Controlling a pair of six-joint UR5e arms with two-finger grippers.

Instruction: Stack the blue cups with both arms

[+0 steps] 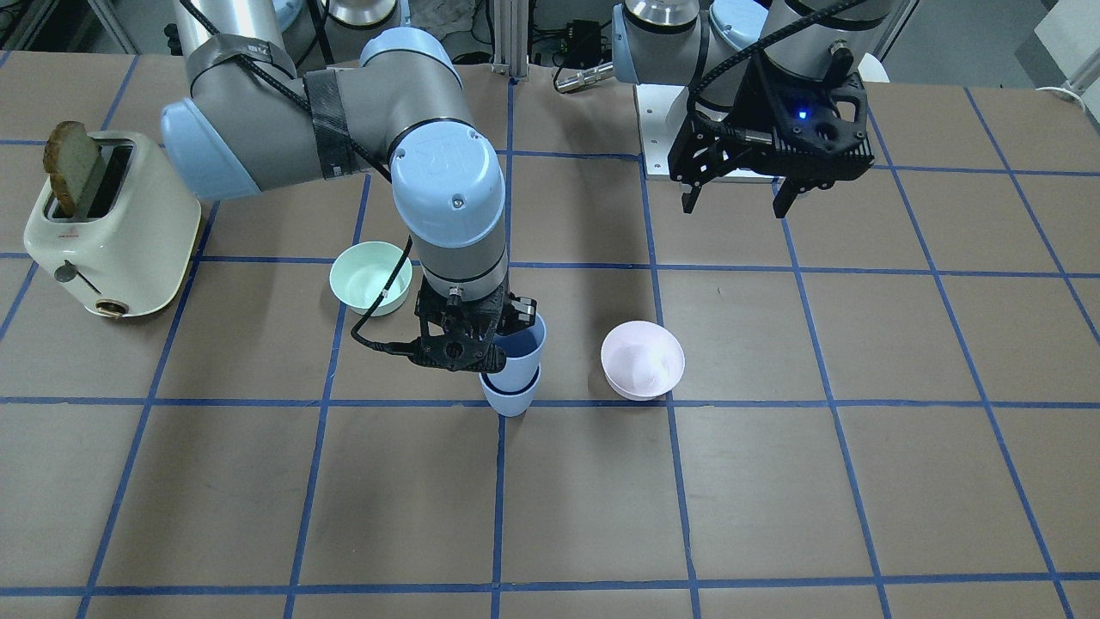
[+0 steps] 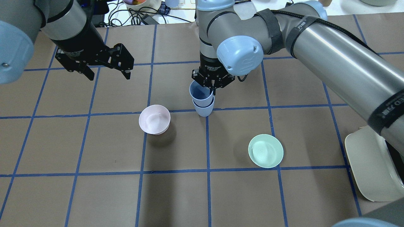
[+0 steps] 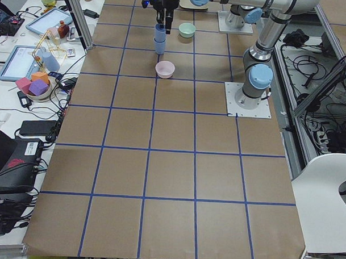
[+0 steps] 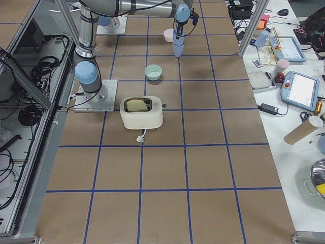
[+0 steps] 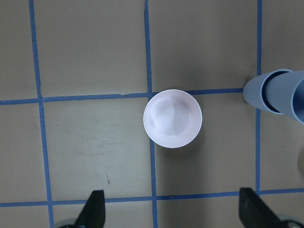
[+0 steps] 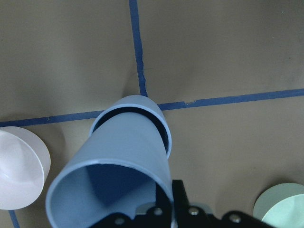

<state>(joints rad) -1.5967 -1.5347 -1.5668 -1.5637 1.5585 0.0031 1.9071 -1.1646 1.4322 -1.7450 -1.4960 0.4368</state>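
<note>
We see lower cup (image 2: 203, 111) upright at frame centre, upper cup (image 2: 199, 93) nested partway inside, tilted. Just behind, right gripper (image 2: 212, 83) clamped on upper cup's rim wall. We judge cups light, stiff thin plastic, slick; rim pinch suits. Farther, upper left, left gripper (image 2: 109, 75) spread wide, empty. We read no writing on cups; strap lettering on right arm (image 2: 347, 66) too blurred

Upper cup (image 2: 199, 94) sits nested in lower cup (image 2: 203, 111), mid-table. Left-hand bowl (image 2: 154, 119) stands near the stack on robot's left, apart from it. Right-hand bowl (image 2: 265, 150) lies to the right, nearer robot. Toaster (image 1: 112, 241) is further right, with a bread slice (image 1: 70, 163) in one slot.
</note>
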